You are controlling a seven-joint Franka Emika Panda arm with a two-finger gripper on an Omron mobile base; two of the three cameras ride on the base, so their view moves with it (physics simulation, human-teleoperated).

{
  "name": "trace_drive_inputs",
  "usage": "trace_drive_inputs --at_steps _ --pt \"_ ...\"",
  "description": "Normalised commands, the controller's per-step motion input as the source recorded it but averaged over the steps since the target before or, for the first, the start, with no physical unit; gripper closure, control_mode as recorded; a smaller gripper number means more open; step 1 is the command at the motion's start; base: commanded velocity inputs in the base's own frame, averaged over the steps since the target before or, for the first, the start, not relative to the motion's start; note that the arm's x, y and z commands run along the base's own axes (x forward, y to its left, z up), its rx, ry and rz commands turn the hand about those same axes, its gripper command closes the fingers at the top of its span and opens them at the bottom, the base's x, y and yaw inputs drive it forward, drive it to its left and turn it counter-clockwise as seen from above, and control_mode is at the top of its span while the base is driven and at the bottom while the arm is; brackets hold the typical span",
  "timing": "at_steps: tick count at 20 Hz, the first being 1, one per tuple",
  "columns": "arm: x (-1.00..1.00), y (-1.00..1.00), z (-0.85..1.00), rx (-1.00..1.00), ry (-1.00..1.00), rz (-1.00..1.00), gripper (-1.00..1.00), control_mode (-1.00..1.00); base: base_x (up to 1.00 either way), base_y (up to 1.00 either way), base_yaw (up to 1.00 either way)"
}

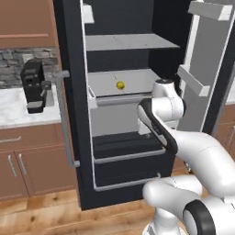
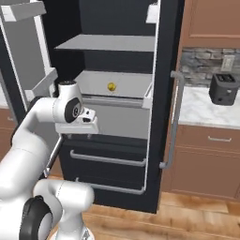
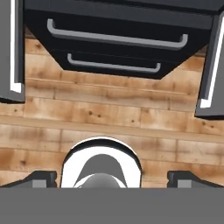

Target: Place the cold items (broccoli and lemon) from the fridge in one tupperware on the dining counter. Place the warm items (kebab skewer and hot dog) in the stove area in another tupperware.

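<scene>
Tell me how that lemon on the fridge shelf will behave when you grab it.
The lemon looks small and round, so it may roll on the flat shelf if nudged. It seems smooth, so it could slip. The open tool looks amply wide for it.

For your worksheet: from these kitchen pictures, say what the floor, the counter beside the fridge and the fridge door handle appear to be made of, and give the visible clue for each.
Pale brown plank floor: looks like wood, matt, with visible grain, knots and board seams.
White veined countertop: looks like polished marble or stone, given the grey veining, though it could be laminate.
Long grey bar handle on the black fridge door: probably brushed metal, smooth and evenly grey; painted plastic cannot be excluded.
</scene>
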Motion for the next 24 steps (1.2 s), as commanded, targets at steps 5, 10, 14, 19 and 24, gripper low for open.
trace_drive_inputs --at_steps 5,10,14,19,24 --pt "0.0 0.0 0.0 0.0 0.0 0.0 -1.0 1.0 0.4 0.25 -0.08" --pt "0.0 0.0 0.0 0.0 0.0 0.0 -1.0 1.0 0.53 -0.4 0.01" --pt "0.0 0.0 0.0 0.0 0.0 0.0 -1.0 1.0 0.91 -0.21 0.05" --pt "0.0 0.0 0.0 0.0 0.0 0.0 -1.0 1.0 0.52 -0.04 0.03" --pt "0.0 0.0 0.0 0.0 0.0 0.0 -1.0 1.0 0.0 0.0 0.0"
